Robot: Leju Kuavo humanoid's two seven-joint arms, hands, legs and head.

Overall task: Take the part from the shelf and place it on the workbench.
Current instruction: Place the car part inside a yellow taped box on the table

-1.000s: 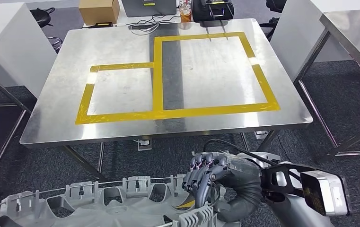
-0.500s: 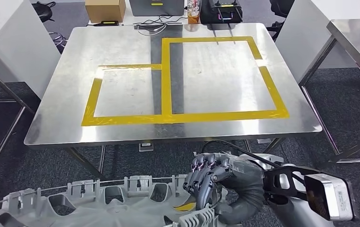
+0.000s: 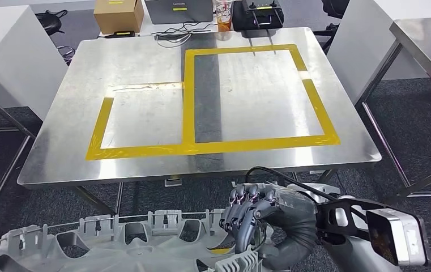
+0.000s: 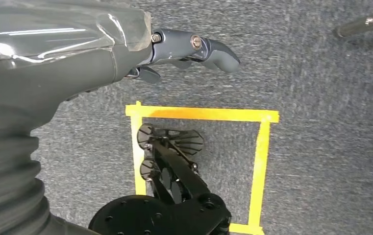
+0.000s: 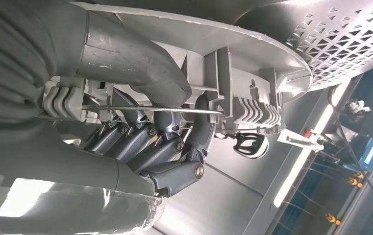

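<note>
The part [image 3: 116, 243] is a large grey plastic moulding with ribs, clips and openings, curving across the near edge of the head view. My right hand [image 3: 252, 212] grips its right end, dark fingers curled over the rim. In the right wrist view the fingers [image 5: 145, 142] wrap around a rib of the part [image 5: 253, 63]. The workbench [image 3: 145, 62] is a steel table ahead, marked with yellow tape rectangles [image 3: 187, 148], and nothing lies inside them. My left hand [image 4: 174, 49] hangs over the carpet, fingers out, holding nothing.
A cardboard box [image 3: 118, 14], a cup [image 3: 222, 11] and a black device [image 3: 264, 11] stand beyond the workbench's far edge. A white cabinet [image 3: 9, 51] is at the left and another steel table [image 3: 428, 39] at the right. Yellow tape [image 4: 201, 115] marks the carpet.
The whole view has shifted, so the camera moved; the workbench sits slightly further left and lower in the picture. My right hand keeps the same grip on the part.
</note>
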